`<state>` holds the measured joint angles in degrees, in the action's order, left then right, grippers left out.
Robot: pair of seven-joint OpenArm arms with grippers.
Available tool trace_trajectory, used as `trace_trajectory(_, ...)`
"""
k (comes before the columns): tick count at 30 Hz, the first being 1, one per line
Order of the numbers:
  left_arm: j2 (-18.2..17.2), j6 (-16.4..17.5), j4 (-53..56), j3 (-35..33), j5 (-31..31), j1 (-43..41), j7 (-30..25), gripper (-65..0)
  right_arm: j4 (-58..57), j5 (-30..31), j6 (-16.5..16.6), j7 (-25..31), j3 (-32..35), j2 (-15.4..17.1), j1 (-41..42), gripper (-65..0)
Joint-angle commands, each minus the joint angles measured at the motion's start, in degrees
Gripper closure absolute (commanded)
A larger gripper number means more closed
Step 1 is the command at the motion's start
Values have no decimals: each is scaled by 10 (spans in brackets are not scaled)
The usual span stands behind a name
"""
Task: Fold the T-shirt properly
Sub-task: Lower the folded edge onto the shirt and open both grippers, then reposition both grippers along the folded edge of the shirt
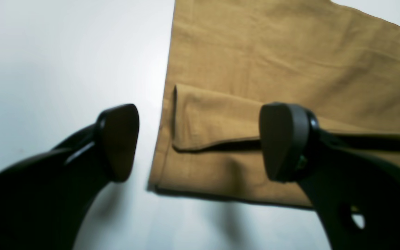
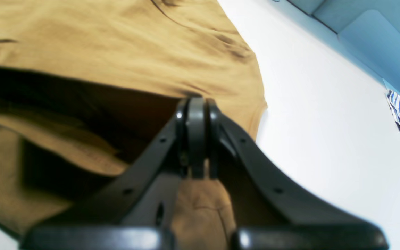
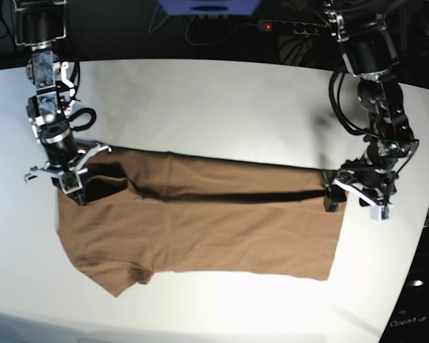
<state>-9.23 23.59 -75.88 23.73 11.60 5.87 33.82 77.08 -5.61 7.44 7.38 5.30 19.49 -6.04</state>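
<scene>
Brown T-shirt (image 3: 200, 229) lies half-folded lengthwise because my right gripper (image 2: 196, 114) pinches its lifted edge, while my left gripper (image 1: 200, 142) hovers spread, empty.

You can read one marking only: faint pale lettering "OpenArm" (image 3: 409, 323) on the dark surface at the base view's five o'clock corner. You will find no other legible text.

Brown T-shirt (image 3: 200, 229), top edge folded over, on table.
</scene>
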Motion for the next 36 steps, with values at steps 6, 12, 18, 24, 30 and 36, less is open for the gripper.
trace_trajectory(6,4,2,-7,-1,6,11,-13,-526,9,3,-8,11,-2,0,5,-1)
trace_trajectory(12,6,2,-7,-1,6,12,-13,-525,-2,3,-8,11,-2,-1,6,-1)
trace_trajectory(18,6,2,-7,-1,6,11,-12,-525,-44,3,-8,14,-2,0,23,-1)
trace_trajectory(24,6,2,-7,-1,6,9,-10,-525,-54,3,51,11,-2,-1,28,-33)
trace_trajectory(30,6,2,-7,-1,6,9,-9,-525,-53,-5,55,11,-2,0,39,-263)
trace_trajectory(36,6,2,-7,-1,6,8,-9,-525,-51,-84,73,15,-2,-14,42,-313)
